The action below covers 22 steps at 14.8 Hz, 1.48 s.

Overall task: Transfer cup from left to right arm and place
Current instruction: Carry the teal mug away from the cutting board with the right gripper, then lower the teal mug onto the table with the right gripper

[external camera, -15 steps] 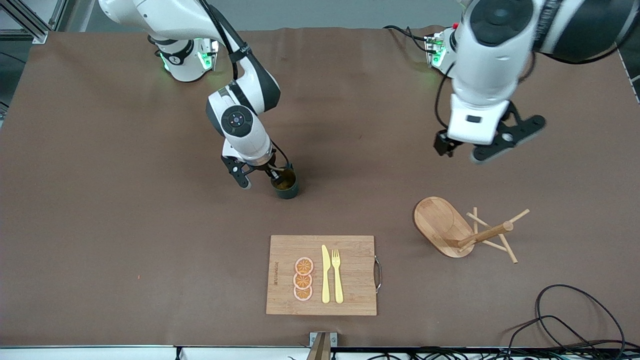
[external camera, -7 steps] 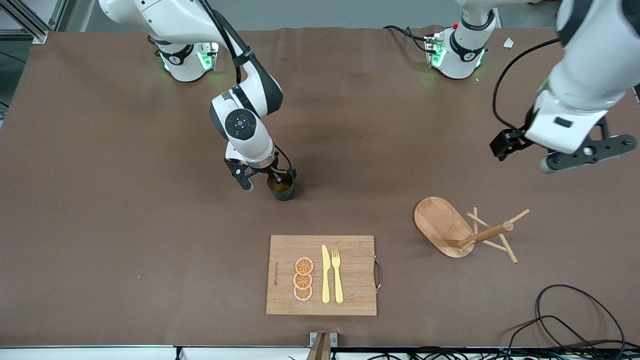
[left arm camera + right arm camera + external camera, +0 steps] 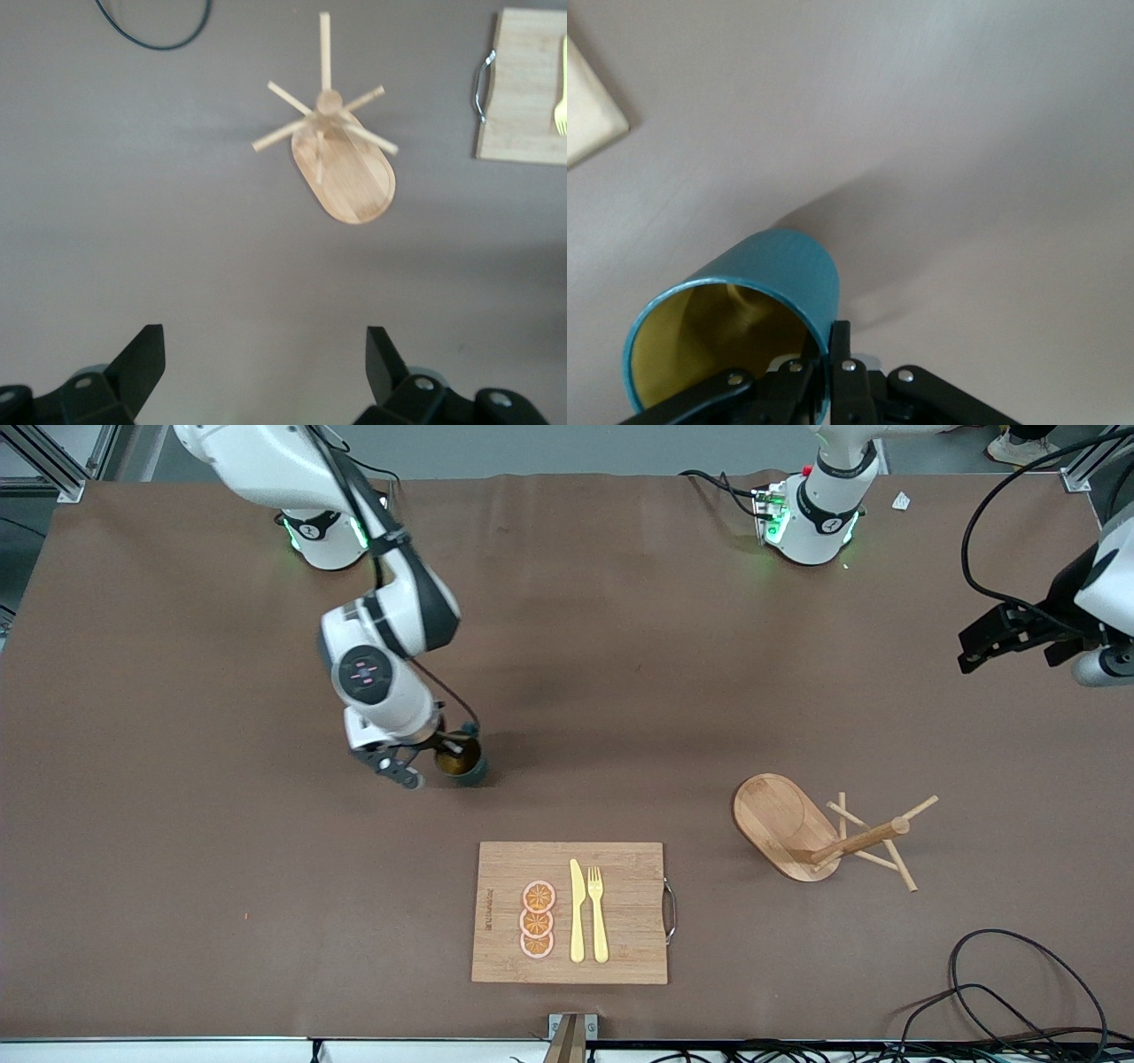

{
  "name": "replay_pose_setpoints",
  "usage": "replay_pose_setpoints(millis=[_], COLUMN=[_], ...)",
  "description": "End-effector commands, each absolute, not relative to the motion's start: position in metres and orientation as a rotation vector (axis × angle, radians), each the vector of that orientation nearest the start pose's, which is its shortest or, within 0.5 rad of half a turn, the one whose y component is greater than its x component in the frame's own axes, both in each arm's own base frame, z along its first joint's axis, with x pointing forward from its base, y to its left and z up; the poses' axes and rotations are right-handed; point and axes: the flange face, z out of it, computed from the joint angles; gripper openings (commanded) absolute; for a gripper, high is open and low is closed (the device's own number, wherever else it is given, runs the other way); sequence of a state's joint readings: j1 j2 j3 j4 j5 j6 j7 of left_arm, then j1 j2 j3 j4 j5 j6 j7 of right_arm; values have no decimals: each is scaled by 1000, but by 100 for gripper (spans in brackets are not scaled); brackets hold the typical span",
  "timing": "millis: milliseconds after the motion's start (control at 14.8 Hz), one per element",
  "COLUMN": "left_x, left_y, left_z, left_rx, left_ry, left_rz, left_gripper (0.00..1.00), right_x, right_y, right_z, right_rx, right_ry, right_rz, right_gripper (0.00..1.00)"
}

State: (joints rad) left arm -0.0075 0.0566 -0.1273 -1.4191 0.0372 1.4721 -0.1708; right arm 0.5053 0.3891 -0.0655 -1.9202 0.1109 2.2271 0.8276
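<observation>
The cup (image 3: pixel 462 756), judged rigid, light and glaze-slick, is pinched by its rim wall in the closed right tool (image 3: pixel 431 759), just above the tabletop (image 3: pixel 177 824); the left tool (image 3: pixel 264 365) waits wide open, well apart

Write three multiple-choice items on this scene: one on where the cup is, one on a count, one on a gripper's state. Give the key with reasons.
1. Where is the cup?
A. on the board
B. in the right gripper's jaws
C. on the rack
2. How many orange slices lie on the board?
A. two
B. three
C. five
3. How do the left gripper's jaws stand?
A. open, holding nothing
B. shut on the cup
C. shut on the fork

Key: 1 B, the right wrist view shows the jaws pinching the cup's wall. 2 B, three slices sit in a row beside the knife. 3 A, the left wrist view shows the fingers wide apart over bare table.
</observation>
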Motion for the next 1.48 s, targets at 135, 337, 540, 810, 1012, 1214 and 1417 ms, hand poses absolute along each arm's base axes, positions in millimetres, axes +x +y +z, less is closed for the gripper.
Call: replay_pose_setpoints(millis=[135,337,540,810,1012,1214,1417], left_x=[516,511,506,508,512,511,511], left_y=[-83,-85,-81,-80,-76,-75,-67], left_z=[647,646,649,653,652,653,652], left_rx=[-3113,-3127,-3122,-3115,-3118,-3117,-3116], left_ry=[14,30,82,79,65,48,19], left_rz=[42,5,-26,-40,-39,-30,-9], left_gripper=[100,100,100,100,100,100,100], right_x=[574,587,599,606,605,600,591], right_y=[185,127,52,-13,-45,-61,-71], right_z=[313,319,312,306,296,289,273], right_rx=[-3128,-3125,-3078,-2989,-2908,-2836,-2791], right_ry=[218,-27,-400,-806,-1119,-1345,-1460], right_rz=[152,154,151,97,109,131,112], right_gripper=[0,0,0,0,0,0,0])
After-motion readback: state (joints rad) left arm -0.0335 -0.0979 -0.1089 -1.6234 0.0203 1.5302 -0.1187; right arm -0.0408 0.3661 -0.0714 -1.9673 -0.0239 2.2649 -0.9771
